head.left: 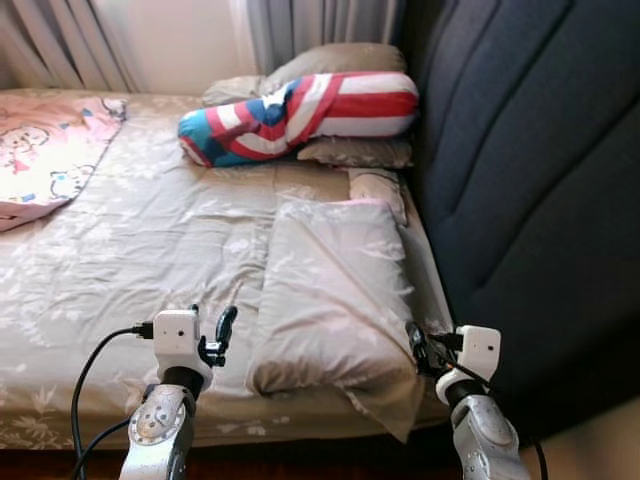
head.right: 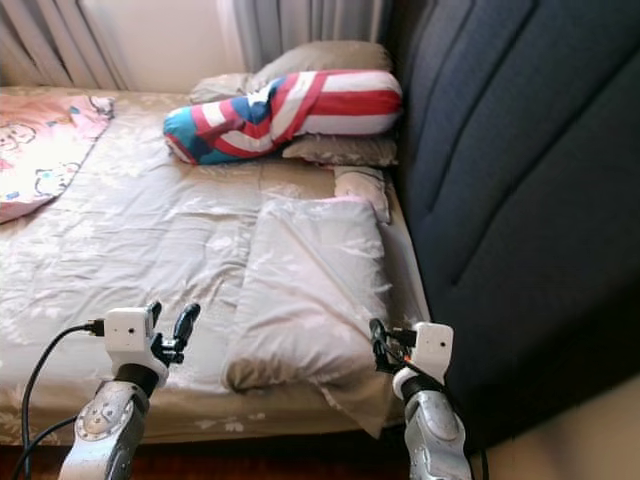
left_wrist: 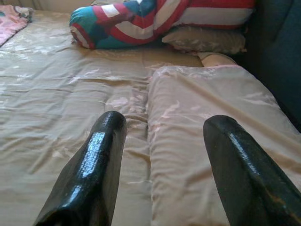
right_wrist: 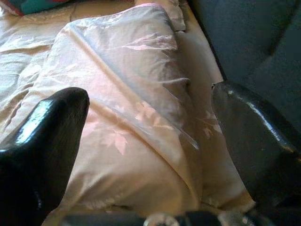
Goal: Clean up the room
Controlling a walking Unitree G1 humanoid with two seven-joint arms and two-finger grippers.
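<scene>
A folded beige blanket (head.left: 335, 290) lies flat at the bed's front right, one corner hanging over the mattress edge. My left gripper (head.left: 212, 322) hovers open just left of it, above the beige sheet (head.left: 150, 260); in the left wrist view its fingers (left_wrist: 101, 155) stand wide apart with the blanket's (left_wrist: 207, 122) left edge ahead. My right gripper (head.left: 414, 343) is open at the blanket's near right corner, and its fingers (right_wrist: 51, 127) hover by the blanket's edge without touching it.
A red, white and blue striped bolster (head.left: 300, 115) rests on beige pillows (head.left: 355, 152) at the far end. A pink printed blanket (head.left: 45, 150) lies at the far left. The dark padded headboard (head.left: 540, 180) runs along the right. Curtains (head.left: 300, 25) hang behind.
</scene>
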